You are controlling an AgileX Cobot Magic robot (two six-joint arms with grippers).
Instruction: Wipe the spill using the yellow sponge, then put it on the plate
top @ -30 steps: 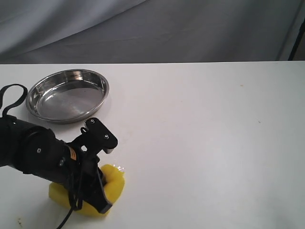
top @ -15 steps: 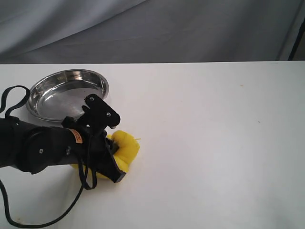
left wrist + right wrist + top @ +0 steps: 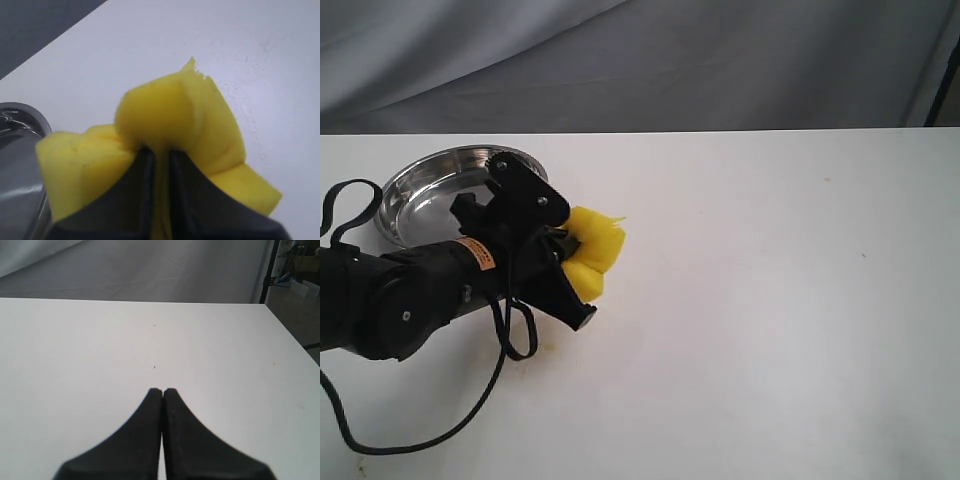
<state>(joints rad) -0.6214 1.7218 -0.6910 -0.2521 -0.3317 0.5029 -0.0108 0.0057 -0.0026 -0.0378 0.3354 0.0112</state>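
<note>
My left gripper (image 3: 570, 262) is shut on the yellow sponge (image 3: 594, 250), which bulges out squeezed on both sides of the fingers and hangs above the table just right of the plate (image 3: 415, 192). In the left wrist view the sponge (image 3: 170, 115) fills the middle, pinched between the black fingers (image 3: 142, 175), and the plate's steel rim (image 3: 25, 117) shows at the edge. No amber puddle shows on the table; the spill is hidden or too faint to tell. My right gripper (image 3: 162, 390) is shut with nothing in it, over bare white table.
A black cable (image 3: 350, 200) loops off the left arm over the table's left side. The white table (image 3: 770, 300) ends at a grey cloth backdrop (image 3: 640, 60) behind. Its right edge (image 3: 290, 340) shows in the right wrist view.
The left gripper has lifted the sponge from the table's near left and carried it up and away, toward the plate. The right gripper has not moved.
</note>
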